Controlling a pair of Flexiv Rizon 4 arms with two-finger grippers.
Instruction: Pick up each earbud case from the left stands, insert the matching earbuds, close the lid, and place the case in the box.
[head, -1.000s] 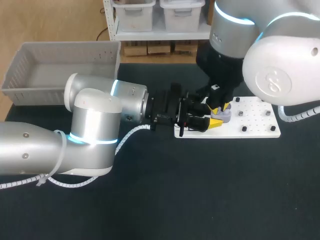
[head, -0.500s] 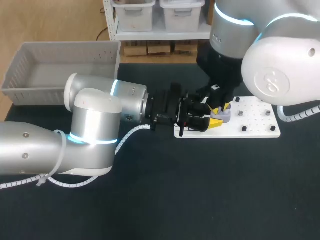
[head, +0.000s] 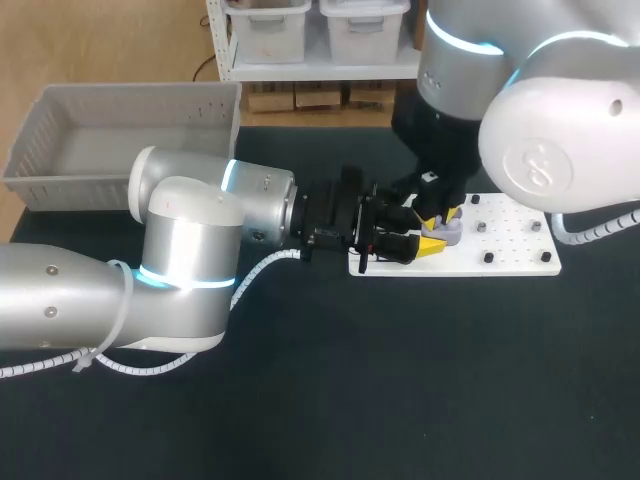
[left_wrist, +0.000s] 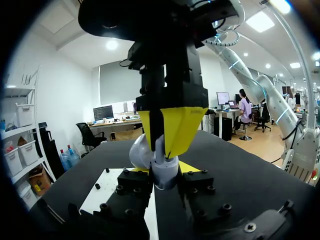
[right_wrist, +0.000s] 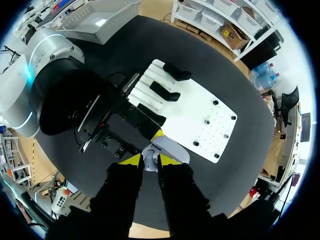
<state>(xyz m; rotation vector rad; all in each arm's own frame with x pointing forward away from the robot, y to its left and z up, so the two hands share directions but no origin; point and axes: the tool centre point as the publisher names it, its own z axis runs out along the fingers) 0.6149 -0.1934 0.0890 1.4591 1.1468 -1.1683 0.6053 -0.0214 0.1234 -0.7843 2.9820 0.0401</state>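
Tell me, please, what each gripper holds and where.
Left gripper clamps the pale grey rounded earbud case by its body's sides. Right gripper is at its top; it grips something there.

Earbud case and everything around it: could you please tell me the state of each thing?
earbud case: lid open, held over the white board.
left gripper: shut on the earbud case.
right gripper: shut on an earbud, right at the open case.
box: nothing visible inside.
black stands: bare, no case on them.
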